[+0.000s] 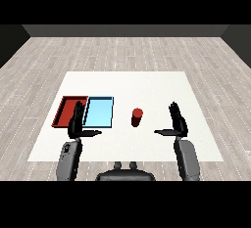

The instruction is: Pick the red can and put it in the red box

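A red can (137,117) stands upright on the white table (147,85), just right of the light blue tray (99,112). The red tray (66,108) lies at the left, beside the blue one. My right hand (177,121) hovers to the right of the can with straight fingers and its thumb pointing toward the can, a clear gap between them. My left hand (76,123) is raised in front of the red tray's near right corner, fingers straight, thumb stretched to the right. Neither hand holds anything.
Both trays show no contents. The table's near edge runs just behind my forearms, and a wooden floor surrounds the table.
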`<state>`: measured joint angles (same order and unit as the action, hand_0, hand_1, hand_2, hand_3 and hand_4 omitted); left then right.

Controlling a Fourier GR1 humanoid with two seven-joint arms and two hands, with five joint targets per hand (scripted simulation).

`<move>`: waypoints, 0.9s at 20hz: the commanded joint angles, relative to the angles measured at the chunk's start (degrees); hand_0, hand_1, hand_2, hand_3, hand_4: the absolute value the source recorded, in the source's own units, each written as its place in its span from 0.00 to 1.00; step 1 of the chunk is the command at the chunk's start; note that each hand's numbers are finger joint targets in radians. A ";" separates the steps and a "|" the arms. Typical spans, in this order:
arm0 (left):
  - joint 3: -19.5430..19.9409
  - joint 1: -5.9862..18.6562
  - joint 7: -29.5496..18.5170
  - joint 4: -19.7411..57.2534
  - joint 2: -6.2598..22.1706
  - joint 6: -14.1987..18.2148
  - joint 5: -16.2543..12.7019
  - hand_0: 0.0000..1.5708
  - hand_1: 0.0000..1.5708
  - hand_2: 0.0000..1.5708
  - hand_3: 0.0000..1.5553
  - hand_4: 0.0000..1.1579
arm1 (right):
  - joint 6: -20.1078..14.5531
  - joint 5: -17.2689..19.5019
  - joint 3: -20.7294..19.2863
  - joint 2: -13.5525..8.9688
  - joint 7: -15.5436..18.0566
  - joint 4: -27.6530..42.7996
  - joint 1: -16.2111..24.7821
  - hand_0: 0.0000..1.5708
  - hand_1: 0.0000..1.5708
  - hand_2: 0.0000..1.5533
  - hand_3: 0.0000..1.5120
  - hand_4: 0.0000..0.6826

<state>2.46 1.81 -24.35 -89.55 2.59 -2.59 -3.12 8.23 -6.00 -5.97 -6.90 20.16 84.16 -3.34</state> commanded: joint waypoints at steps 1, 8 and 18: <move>0.08 -2.78 1.65 -3.70 0.05 -1.48 -2.20 0.00 0.00 0.00 0.00 0.00 | 1.13 -0.39 -1.41 -0.32 2.46 -6.33 -3.58 0.00 0.00 0.00 0.00 0.00; 0.63 -2.19 5.55 -7.85 1.42 -1.49 -2.85 0.00 0.00 0.00 0.00 0.00 | -2.20 0.91 1.79 3.64 -1.85 -7.59 -6.73 0.00 0.00 0.00 0.00 0.00; 1.19 1.73 -0.88 1.97 -0.01 -0.96 -1.72 0.00 0.00 0.00 0.00 0.00 | -2.99 -0.28 2.68 5.43 -4.29 -12.46 -11.02 0.00 0.00 0.00 0.00 0.00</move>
<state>3.43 1.38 -23.89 -91.04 2.74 -3.87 -5.54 6.31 -6.16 -3.95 -2.46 17.64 72.28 -12.95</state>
